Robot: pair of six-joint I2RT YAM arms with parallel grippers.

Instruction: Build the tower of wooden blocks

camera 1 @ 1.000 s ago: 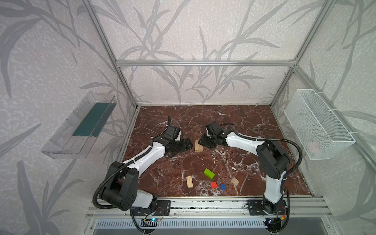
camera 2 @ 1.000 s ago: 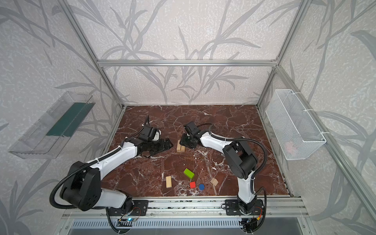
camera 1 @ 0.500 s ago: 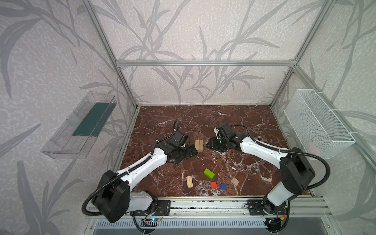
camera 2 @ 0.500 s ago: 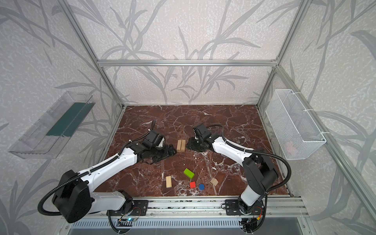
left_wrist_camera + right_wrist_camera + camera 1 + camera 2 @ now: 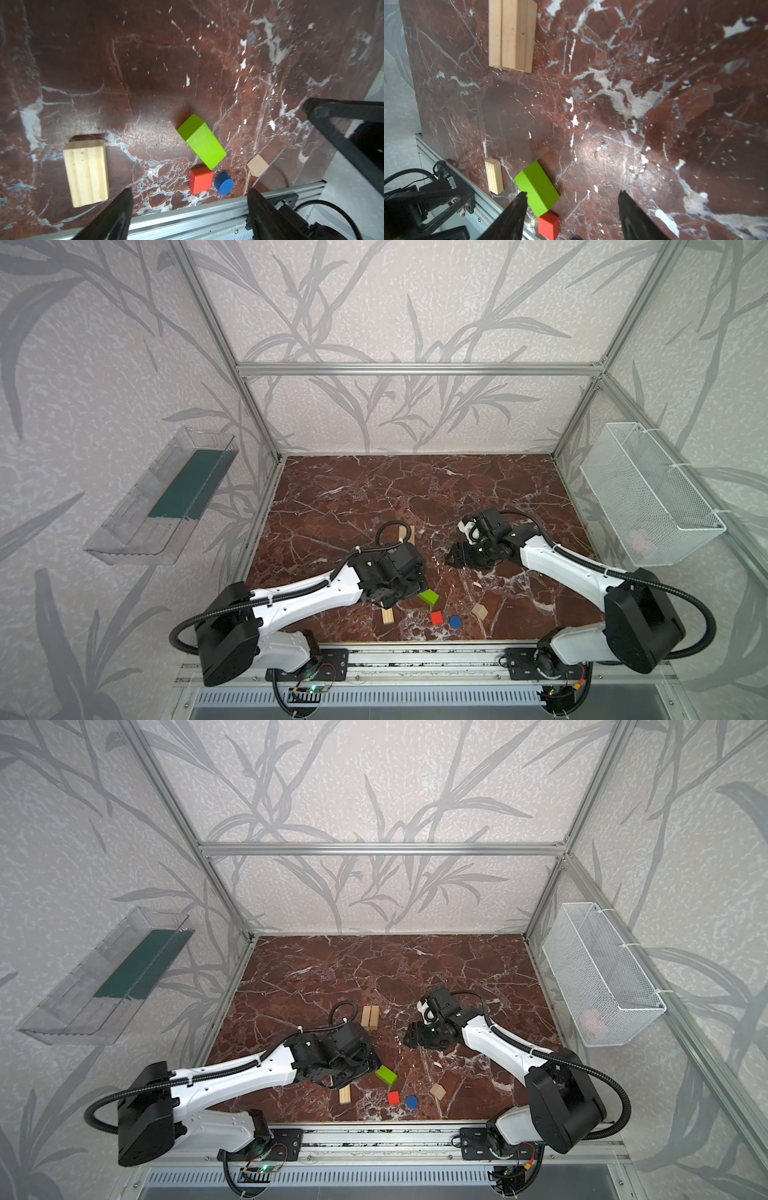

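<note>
Your left gripper (image 5: 188, 197) is open and empty, hovering over the front-edge blocks. All the blocks lie loose on the table (image 5: 457, 969): single plank (image 5: 86, 172), two planks side by side (image 5: 370, 1017) further back, then green brick (image 5: 201, 141), red cube (image 5: 200, 180), blue disc (image 5: 224, 184) and peaked piece (image 5: 257, 165). Your right gripper (image 5: 572, 194) has its fingers spread and holds nothing, just right of the paired planks

Inside an aluminium-framed enclosure (image 5: 415, 369): pale walls (image 5: 415, 302) printed with grey leaves, red-brown marble floor (image 5: 374, 489) veined white, clear plastic shelf (image 5: 124, 548) with dark green liner (image 5: 187, 485) on the left wall, white wire basket (image 5: 665, 497) on the right.
</note>
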